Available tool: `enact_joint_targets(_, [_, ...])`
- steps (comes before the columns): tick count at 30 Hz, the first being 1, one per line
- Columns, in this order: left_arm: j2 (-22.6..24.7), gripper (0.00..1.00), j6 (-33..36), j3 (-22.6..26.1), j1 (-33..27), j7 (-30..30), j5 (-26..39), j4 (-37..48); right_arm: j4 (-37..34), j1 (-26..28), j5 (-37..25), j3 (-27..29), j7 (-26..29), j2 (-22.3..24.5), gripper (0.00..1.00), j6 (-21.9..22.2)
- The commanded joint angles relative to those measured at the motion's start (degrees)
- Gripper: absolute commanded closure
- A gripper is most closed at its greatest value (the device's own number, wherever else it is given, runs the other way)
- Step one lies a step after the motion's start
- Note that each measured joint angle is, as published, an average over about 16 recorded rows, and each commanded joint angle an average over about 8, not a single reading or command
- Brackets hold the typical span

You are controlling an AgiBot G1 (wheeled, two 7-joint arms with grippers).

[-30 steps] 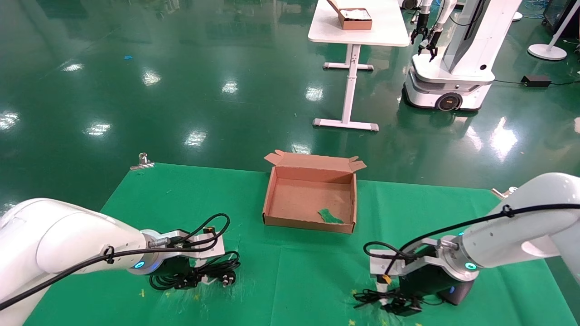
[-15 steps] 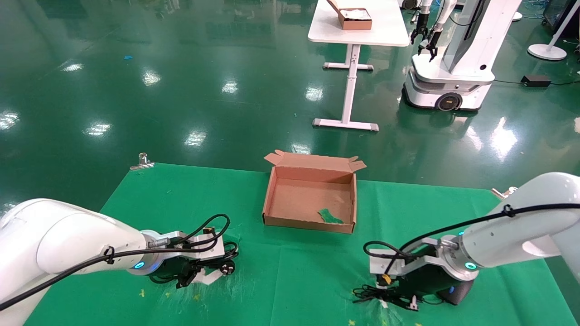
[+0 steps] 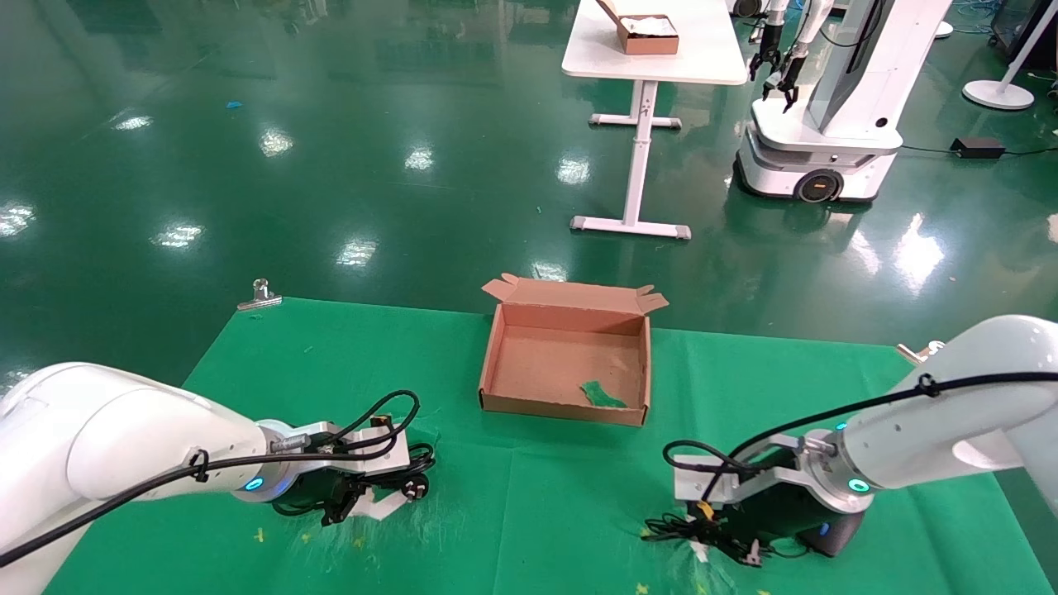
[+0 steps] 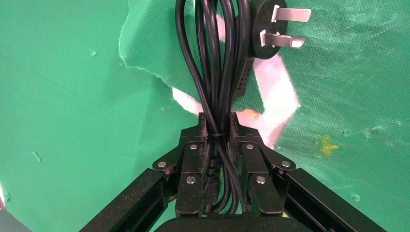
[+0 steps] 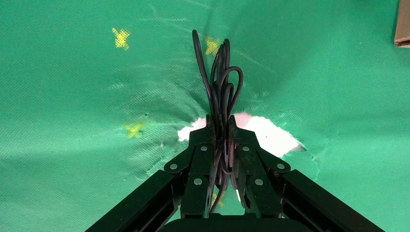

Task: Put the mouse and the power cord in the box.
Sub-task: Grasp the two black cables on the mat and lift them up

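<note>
The power cord (image 4: 217, 72) is a bundle of thick black loops with its pronged plug (image 4: 270, 29) at the far end. My left gripper (image 4: 217, 118) is shut on that bundle, low over the green cloth at the front left (image 3: 364, 496). The black mouse (image 3: 831, 537) rests on the cloth at the front right, partly hidden behind my right wrist. My right gripper (image 5: 220, 121) is shut on the mouse's thin looped cable (image 5: 220, 82), close beside the mouse (image 3: 702, 537). The open brown box (image 3: 562, 407) sits between and beyond both arms, holding a green scrap (image 3: 602, 394).
The cloth is torn under both grippers, showing white patches (image 4: 275, 96) (image 5: 270, 133). Metal clips (image 3: 260, 295) (image 3: 917, 351) hold the cloth's far corners. Beyond the table stand a white table (image 3: 653, 58) with a smaller box (image 3: 649, 33) and another robot (image 3: 826, 99).
The power cord's loops, spread on the cloth a second ago, are now drawn together in my left gripper. The right gripper's fingers have closed on the mouse cable, bunching it.
</note>
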Motion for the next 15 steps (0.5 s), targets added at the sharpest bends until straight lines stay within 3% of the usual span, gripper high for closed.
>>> enact_joint_targets(1, [0.1, 1.0, -0.1, 0.1, 0.1, -0.2, 0.2, 0.1, -0.1, -0.1, 0.0, 0.0, 0.0, -0.1, 1.0, 0.0])
enact_joint_targets(15, [-3.5, 1.0, 7.0, -5.7, -7.7, 1.9, -11.8, -4.3, 7.1, 6.3, -1.3, 1.4, 2.7, 4.9, 1.0, 1.7])
